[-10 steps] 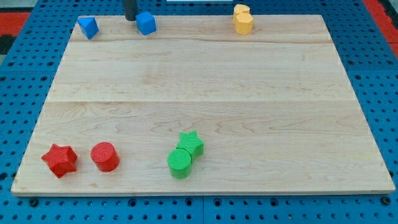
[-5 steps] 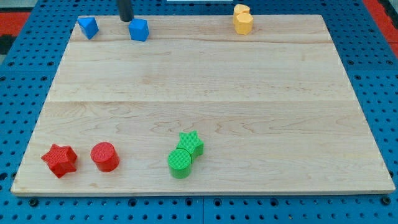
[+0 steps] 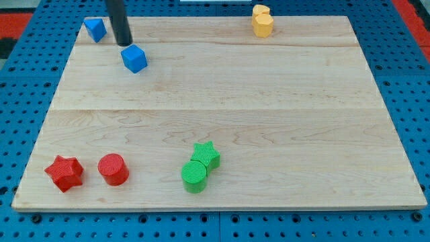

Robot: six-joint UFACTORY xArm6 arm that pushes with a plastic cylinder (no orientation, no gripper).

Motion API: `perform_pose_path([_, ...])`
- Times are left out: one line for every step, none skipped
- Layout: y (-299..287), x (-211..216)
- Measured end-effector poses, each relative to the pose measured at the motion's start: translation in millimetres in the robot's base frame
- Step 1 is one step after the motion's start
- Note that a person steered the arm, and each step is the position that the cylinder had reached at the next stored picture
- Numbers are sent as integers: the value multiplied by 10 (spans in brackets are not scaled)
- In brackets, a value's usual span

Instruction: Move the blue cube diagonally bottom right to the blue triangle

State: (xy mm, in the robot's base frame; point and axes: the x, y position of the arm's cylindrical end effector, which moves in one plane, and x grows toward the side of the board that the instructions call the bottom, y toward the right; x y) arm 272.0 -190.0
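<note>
The blue cube (image 3: pixel 134 58) lies on the wooden board near the view's top left. The blue triangle (image 3: pixel 95 29) sits at the board's top left corner, up and to the left of the cube. My tip (image 3: pixel 124 43) is just above and slightly left of the cube, close to or touching its upper edge, and to the right of the triangle. The dark rod rises from the tip out of the view's top.
A yellow block (image 3: pixel 262 21) stands at the top right of the board (image 3: pixel 269 94). A red star (image 3: pixel 64 173) and a red cylinder (image 3: pixel 113 169) lie at the bottom left. A green star (image 3: pixel 205 154) touches a green cylinder (image 3: pixel 195 176) at the bottom middle.
The blue cube has slid down and to the left, from the board's top edge toward the triangle's lower right. My tip moved left and down with it.
</note>
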Motion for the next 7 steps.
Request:
perform_pose_path([696, -466])
perform_pose_path([678, 42])
perform_pose_path([586, 535])
perform_pose_path([263, 780])
perform_pose_path([363, 362])
perform_pose_path([-166, 384])
perform_pose_path([-23, 787])
